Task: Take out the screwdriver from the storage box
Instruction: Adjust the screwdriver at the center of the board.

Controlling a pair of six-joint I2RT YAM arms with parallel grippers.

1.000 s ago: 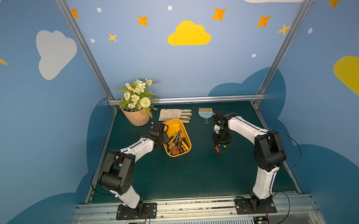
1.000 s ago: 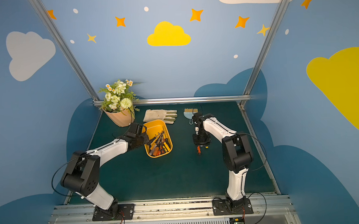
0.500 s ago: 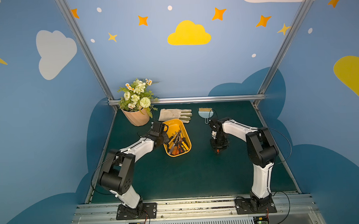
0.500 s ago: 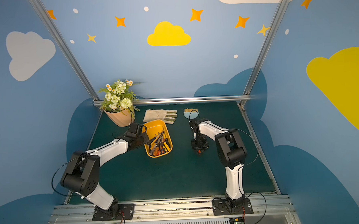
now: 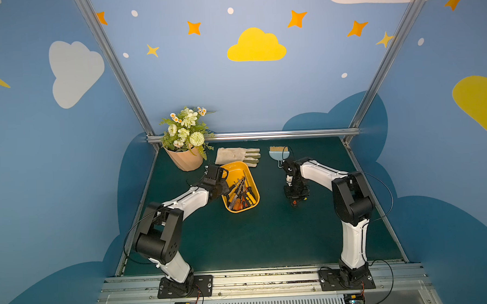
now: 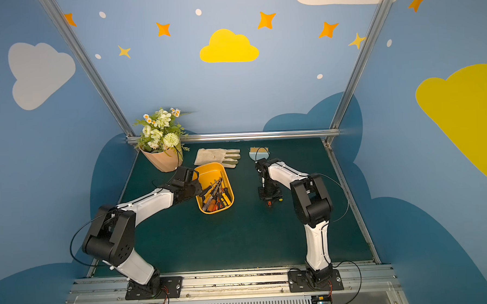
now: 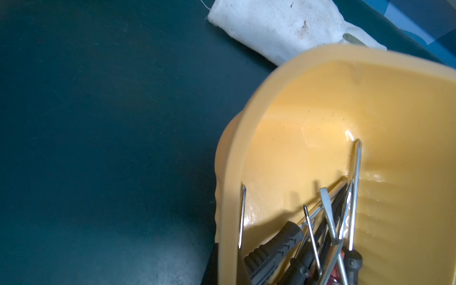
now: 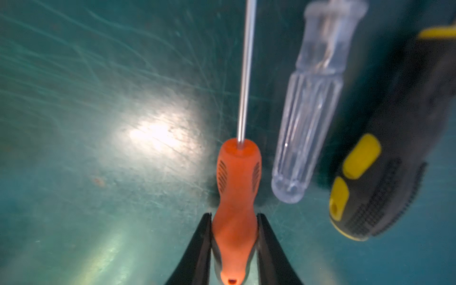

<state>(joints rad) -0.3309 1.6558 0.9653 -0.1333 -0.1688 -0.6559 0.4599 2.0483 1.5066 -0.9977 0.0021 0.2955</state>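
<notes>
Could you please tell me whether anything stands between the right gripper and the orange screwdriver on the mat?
Nothing visible does. The orange screwdriver has its handle between the jaws of the right gripper, which lie close against both its sides. The clear-handled screwdriver and the black-and-yellow screwdriver lie beside it, not in between.

left arm (image 5: 188,201): rises from its base at the front, folds at the black elbow, white forearm stretched forward and inward, low over the counter (image 5: 268,236).
left end effector (image 5: 222,187): at the forearm's tip, jaws closed.
right arm (image 5: 319,173): upright from its base, elbow high, forearm reaching forward and inward, wrist bent downward.
right end effector (image 8: 233,217): pointing down at the counter, both black fingers (image 8: 197,246) against opposite sides of the orange screwdriver (image 8: 237,177) handle.
</notes>
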